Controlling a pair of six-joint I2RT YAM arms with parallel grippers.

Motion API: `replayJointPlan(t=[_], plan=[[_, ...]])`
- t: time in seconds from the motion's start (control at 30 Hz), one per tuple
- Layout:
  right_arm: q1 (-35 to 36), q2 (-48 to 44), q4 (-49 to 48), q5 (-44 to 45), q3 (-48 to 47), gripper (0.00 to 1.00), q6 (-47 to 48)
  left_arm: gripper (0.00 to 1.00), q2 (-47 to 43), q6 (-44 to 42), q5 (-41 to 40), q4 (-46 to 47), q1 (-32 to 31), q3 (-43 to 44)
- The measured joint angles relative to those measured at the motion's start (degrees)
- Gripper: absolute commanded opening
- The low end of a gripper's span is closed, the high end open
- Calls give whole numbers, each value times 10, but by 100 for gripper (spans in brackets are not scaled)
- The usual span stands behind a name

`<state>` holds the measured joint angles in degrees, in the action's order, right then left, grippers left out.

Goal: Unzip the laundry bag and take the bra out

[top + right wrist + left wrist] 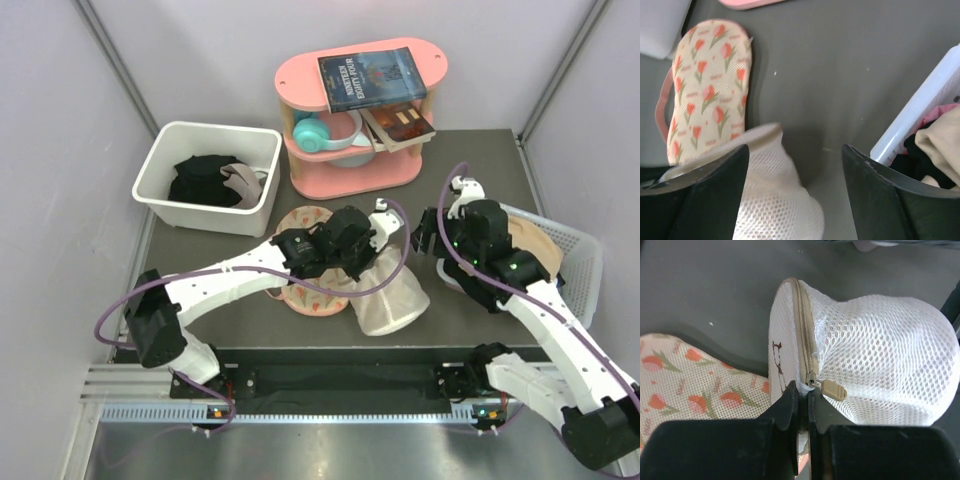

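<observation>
The laundry bag point(392, 297) is a cream-white mesh pouch held up over mid-table. In the left wrist view the laundry bag point(880, 355) shows a tan zip, closed along its rim, with a tan pull point(833, 389). My left gripper point(803, 396) is shut on the bag's rim fabric right beside the zip slider; it also shows in the top view point(368, 268). My right gripper point(795, 170) is open and empty, hovering above the bag point(775, 210), and sits just right of the bag in the top view point(428, 240). The bra is hidden.
A pink floral flat piece point(305, 262) lies under my left arm, left of the bag. A white bin point(160, 165) with black clothes stands at the back left. A pink shelf point(300, 75) with a book is at the back. A white basket point(585, 270) holding a beige garment is on the right.
</observation>
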<state>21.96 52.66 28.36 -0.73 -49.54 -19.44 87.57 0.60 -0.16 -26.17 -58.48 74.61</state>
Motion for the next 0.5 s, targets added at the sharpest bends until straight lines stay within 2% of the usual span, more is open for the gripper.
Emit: replayJointPlan(t=[0.03,0.1,0.3,0.47,0.5], plan=[[0,-9,0,-9,4,64,3,15,3,9,-1,0,-1,-2],[0,-26,1,-26,17,62,4,25,7,30,-1,0,-1,-7],[0,-115,20,-72,94,62,-17,29,8,117,12,43,-9,-53],[0,-200,32,-120,102,59,-22,31,8,167,28,73,-13,-82],[0,-212,31,-131,101,56,-22,40,8,176,31,80,-13,-88]])
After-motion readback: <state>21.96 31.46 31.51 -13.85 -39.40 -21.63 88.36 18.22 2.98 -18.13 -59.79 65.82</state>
